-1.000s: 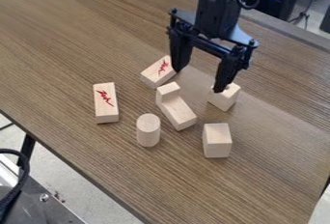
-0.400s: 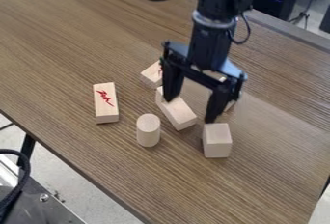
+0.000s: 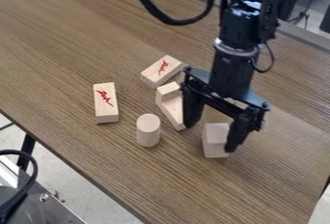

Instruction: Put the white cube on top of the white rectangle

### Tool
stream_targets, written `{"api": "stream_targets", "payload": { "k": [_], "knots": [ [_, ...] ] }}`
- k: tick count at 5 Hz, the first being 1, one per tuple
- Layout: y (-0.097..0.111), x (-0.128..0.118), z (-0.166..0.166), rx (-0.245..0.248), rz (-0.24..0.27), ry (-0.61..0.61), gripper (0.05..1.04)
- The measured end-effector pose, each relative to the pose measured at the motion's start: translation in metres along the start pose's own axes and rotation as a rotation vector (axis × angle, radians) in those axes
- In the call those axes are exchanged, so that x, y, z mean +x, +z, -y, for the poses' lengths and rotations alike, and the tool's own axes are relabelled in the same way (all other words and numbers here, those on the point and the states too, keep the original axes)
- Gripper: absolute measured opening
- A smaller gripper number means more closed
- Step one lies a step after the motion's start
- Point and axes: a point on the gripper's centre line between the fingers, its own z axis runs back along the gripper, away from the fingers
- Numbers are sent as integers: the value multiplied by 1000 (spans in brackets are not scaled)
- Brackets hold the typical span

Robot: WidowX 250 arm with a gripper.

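Pretty sure the block under the gripper (image 3: 211, 136) is the one that's wanted, the chunky pale block (image 3: 215, 146) at about 5 o'clock on the counter (image 3: 51, 63). It's boxy more than a perfect cube, so don't quote me. There's also a pale patch (image 3: 239, 104) behind the gripper's crossbar, could be another block, can't tell.

The jaws are spread wide with nothing clamped. One finger hangs at the block's 10 o'clock side, close to the long pale block (image 3: 171, 111), and the other overlaps its 4 o'clock side. Makes sense to me: hanging over it like that, they can pinch opposite sides and leave the bottom free for setting down. Can't tell if either finger touches anything, and that long block could get bumped when they close.

I'd guess the long block is the "rectangle". It lies flat, running 11 to 5, with a small raised piece (image 3: 168, 91) at its 11 o'clock end, so the 5 o'clock end looks like the natural landing spot. The cylinder (image 3: 148, 131) stands on its flat end at 7 o'clock from there, so it won't roll off if nudged lightly.
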Motion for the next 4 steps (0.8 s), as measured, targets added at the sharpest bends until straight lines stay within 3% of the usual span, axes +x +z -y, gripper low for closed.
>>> {"api": "stream_targets", "payload": {
  "k": [1, 4],
  "knots": [
    [-14, 4, 3, 7, -48, -36, 999],
    [-23, 13, -11, -17, -66, 2, 966]
  ]
}}
